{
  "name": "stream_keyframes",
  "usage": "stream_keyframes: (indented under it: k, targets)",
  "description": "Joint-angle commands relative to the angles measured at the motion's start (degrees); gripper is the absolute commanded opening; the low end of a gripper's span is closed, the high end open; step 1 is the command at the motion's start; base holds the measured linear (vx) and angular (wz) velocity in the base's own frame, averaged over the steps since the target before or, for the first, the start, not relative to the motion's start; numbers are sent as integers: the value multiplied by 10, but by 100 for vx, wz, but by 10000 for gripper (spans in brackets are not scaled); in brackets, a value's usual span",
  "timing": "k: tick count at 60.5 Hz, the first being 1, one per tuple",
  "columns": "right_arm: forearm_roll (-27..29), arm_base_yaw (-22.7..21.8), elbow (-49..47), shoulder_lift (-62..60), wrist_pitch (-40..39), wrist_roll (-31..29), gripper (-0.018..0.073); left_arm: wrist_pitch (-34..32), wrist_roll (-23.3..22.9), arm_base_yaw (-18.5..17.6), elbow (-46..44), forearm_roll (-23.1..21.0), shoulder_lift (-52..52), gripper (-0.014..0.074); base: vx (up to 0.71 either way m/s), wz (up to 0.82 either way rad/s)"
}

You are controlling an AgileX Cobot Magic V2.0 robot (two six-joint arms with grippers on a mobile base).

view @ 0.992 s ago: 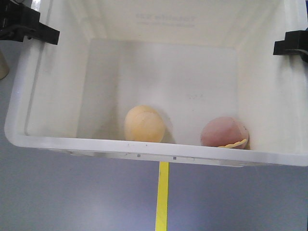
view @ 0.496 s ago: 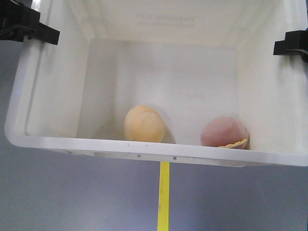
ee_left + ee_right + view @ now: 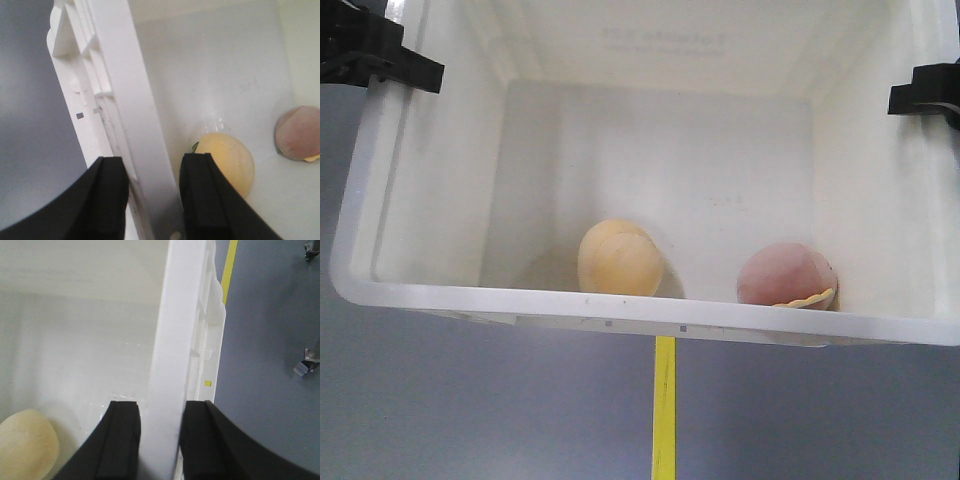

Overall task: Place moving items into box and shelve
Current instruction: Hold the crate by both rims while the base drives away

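The white box [image 3: 620,305] hangs above the floor, held by both side walls. Inside, near its front wall, lie the two moving items: a cream-yellow ball [image 3: 619,259] and a pinkish-brown ball [image 3: 786,275] with cream trim. My left gripper [image 3: 382,55] is shut on the box's left rim [image 3: 145,125], and the cream ball [image 3: 225,162] and pink ball [image 3: 300,140] show beyond it. My right gripper [image 3: 926,95] is shut on the right wall [image 3: 167,355]. A pale round ball [image 3: 25,445] shows at the lower left there; I cannot tell which one.
Grey floor lies under the box, with a yellow tape line [image 3: 664,410] running toward me. In the right wrist view the tape [image 3: 230,270] passes beside the box, and small metal caster-like parts [image 3: 306,364] stand on the floor at the right.
Box, balls and both grips look the same. The yellow floor line under the box has drifted slightly to the right.
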Motion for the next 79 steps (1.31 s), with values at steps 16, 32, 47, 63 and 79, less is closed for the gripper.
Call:
stream_keyframes:
  k: [16, 32, 47, 63, 79]
  targets:
    - [80, 6, -26, -16, -71, -10, -6, -52, 16, -11, -27, -112, -23, -6, 44, -2]
    - [80, 6, -26, -16, -69, -10, -6, -52, 16, -11, -27, -112, -23, -6, 45, 1]
    - [80, 6, -26, -16, -69, -10, -6, -52, 16, -11, -27, -112, -23, -6, 45, 1]
    - [80, 6, -26, -16, -69, -10, -6, -52, 16, -11, -27, -112, -23, -6, 45, -2]
    - [80, 6, -26, -16, -69, -10, -6, -52, 16, -11, -27, -112, -23, -6, 44, -2]
